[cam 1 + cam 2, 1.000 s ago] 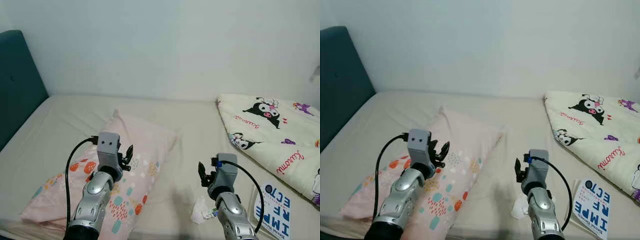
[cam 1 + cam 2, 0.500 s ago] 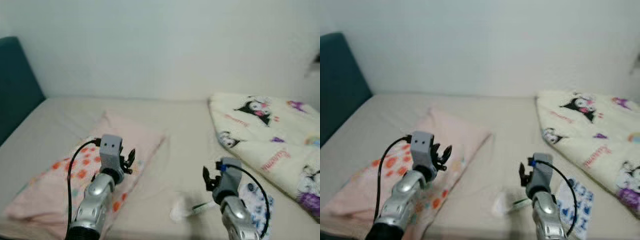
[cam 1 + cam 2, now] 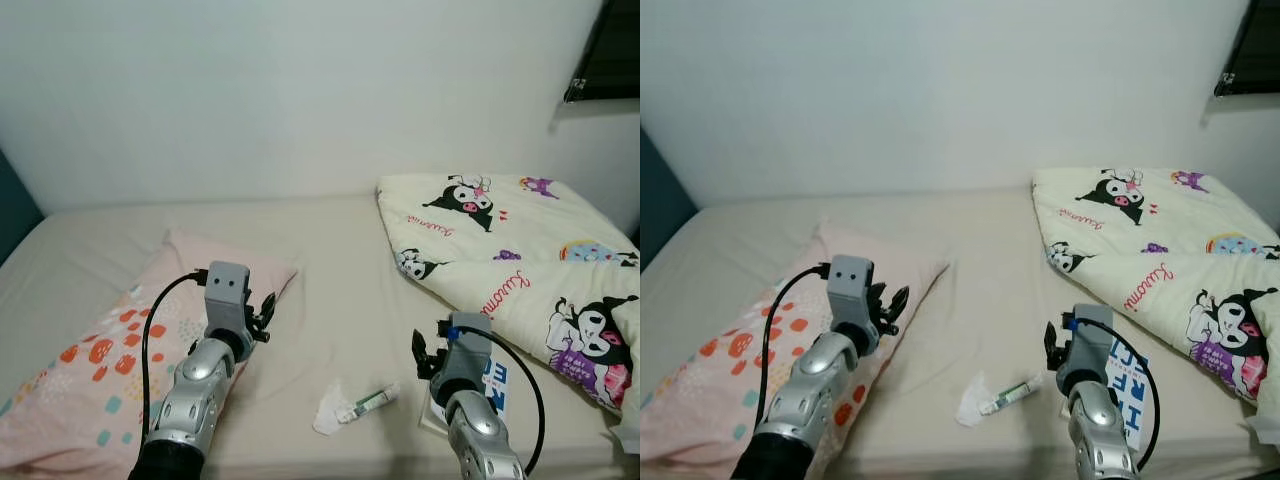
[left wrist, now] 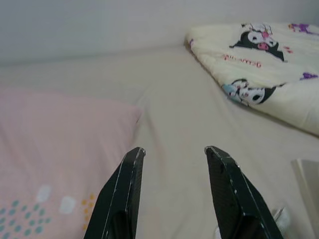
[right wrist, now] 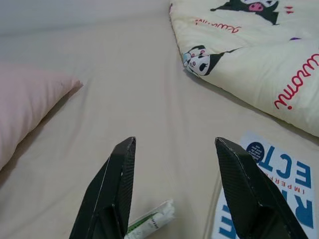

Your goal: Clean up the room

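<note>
A pink pillow (image 3: 100, 345) with coloured spots lies on the left of the beige bed (image 3: 330, 250). A cream cartoon-print quilt (image 3: 500, 260) is heaped on the right. Near the bed's front edge lie a crumpled white tissue (image 3: 328, 418) and a small green-and-white tube (image 3: 372, 400). A blue-and-white book (image 3: 1128, 372) lies beside the quilt, partly behind my right arm. My left gripper (image 3: 264, 312) is open above the pillow's right edge. My right gripper (image 3: 421, 352) is open, just right of the tube (image 5: 149, 219) and over the book (image 5: 269, 199).
A dark teal headboard (image 3: 654, 215) shows at the far left edge. A white wall runs behind the bed, with a dark window frame (image 3: 610, 50) at the top right. Bare sheet lies between pillow and quilt.
The camera has turned to the right: the headboard has slid almost out of view and more of the quilt shows. Both arms keep the same pose, fingers still open.
</note>
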{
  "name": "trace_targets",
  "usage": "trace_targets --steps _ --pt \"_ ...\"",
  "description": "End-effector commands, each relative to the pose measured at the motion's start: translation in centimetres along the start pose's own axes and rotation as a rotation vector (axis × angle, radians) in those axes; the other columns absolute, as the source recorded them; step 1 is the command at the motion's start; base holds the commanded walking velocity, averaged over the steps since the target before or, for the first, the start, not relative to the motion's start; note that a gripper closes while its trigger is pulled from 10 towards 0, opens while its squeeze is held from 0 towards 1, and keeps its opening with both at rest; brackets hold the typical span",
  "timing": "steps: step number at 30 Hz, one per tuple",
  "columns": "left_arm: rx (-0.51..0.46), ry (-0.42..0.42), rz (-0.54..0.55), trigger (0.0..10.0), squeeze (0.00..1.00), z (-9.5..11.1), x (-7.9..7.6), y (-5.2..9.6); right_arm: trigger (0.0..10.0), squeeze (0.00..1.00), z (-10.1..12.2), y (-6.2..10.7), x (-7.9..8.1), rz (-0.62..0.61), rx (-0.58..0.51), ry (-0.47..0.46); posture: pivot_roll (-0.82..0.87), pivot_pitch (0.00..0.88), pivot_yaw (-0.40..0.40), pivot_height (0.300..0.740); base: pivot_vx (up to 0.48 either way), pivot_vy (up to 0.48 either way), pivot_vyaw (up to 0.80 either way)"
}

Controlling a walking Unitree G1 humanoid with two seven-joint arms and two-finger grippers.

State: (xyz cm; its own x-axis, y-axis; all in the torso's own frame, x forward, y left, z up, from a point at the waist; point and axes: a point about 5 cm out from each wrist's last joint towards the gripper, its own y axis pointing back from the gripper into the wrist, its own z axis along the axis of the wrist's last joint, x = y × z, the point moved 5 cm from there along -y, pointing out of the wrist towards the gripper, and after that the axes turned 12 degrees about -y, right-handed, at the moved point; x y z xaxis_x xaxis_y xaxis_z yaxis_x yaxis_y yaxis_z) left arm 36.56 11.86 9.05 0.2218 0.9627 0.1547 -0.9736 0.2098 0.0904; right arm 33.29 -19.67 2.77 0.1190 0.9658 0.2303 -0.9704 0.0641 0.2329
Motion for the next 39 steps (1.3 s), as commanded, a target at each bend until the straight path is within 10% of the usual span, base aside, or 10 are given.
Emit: trace_targets --steps 1,39 --pt "0.028 -0.013 0.010 10.0 0.00 -0.9 0.4 0.4 10.0 0.00 -1.2 0.0 0.4 0.017 0.066 0.004 -0.01 0.001 -0.004 0.740 0.000 0.000 0.00" --pt "0.061 -0.015 0.058 10.0 0.00 -2.9 0.9 2.4 10.0 0.00 -0.8 0.3 -0.2 -0.012 0.040 -0.003 0.00 0.018 -0.018 0.602 0.000 0.000 0.00"
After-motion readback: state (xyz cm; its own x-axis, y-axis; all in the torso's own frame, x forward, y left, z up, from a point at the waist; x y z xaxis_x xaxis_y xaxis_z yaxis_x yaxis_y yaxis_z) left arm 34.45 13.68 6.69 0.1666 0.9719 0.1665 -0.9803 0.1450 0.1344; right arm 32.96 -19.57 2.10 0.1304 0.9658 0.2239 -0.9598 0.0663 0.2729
